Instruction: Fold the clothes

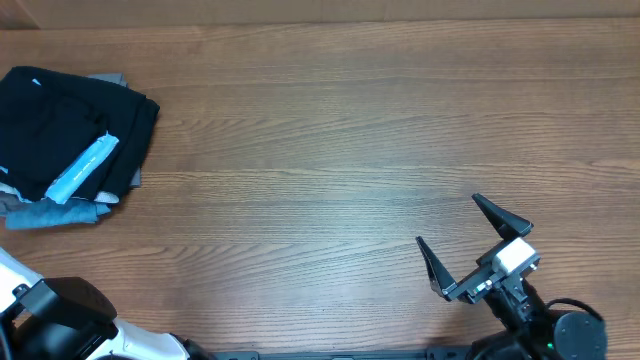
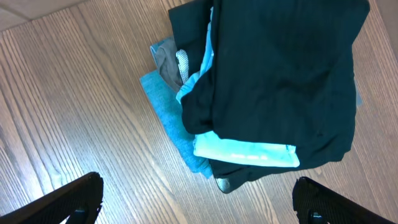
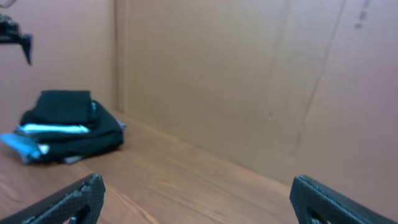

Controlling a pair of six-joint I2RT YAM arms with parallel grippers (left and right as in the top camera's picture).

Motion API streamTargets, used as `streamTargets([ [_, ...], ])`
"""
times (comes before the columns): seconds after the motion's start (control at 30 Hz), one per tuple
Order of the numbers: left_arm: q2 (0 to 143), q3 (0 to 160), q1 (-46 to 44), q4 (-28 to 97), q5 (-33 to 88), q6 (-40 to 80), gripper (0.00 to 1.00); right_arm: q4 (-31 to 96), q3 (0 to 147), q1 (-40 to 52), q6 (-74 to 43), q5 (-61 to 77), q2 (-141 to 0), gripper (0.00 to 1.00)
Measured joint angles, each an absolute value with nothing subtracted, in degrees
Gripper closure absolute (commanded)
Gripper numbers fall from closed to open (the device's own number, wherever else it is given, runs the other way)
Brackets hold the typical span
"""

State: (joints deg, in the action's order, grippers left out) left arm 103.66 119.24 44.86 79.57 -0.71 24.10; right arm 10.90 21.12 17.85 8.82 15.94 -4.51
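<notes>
The clothes, a plain black T-shirt point(image 1: 60, 120), lie on top of a heap at the table's far left. In the left wrist view the black T-shirt point(image 2: 286, 81) fills the upper right. My left gripper point(image 2: 198, 183) hangs open just short of the heap's near edge, touching nothing. Its fingers point(image 2: 74, 199) show only in the bottom corners. My right gripper point(image 1: 449, 220) stands open over bare wood at the near right, far from the heap. From the right wrist the black T-shirt point(image 3: 65, 106) shows small at the left, beyond the open right gripper point(image 3: 198, 182).
A light-blue garment point(image 2: 249, 152) pokes out of the heap under the black shirt. Blue point(image 2: 171, 124) and grey point(image 2: 166, 62) folded garments lie beneath it. A brown cardboard wall point(image 3: 249, 81) runs along the table's far side. The left arm's body point(image 1: 60, 325) sits at the near left corner.
</notes>
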Motion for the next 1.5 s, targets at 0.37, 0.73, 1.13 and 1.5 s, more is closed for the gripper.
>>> streamTargets([
  [0.37, 103.66, 119.24, 44.86, 79.57, -0.71, 24.10, 0.00, -5.61, 4.19, 10.44, 7.81, 16.14, -0.84, 0.00],
  [0.73, 103.66, 119.24, 44.86, 79.59, -0.71, 24.10, 0.00, 0.58, 1.06, 6.22, 7.70, 14.06, -0.78, 0.00],
  [1.13, 103.66, 119.24, 44.86, 79.57, -0.71, 24.10, 0.00, 4.08, 1.06, 6.04, 7.68, 9.50, -0.73, 0.00],
  [1.5, 103.66, 119.24, 44.86, 79.57, -0.71, 24.10, 0.00, 4.08, 1.06, 6.04, 7.70, 9.41, -0.73, 0.00],
])
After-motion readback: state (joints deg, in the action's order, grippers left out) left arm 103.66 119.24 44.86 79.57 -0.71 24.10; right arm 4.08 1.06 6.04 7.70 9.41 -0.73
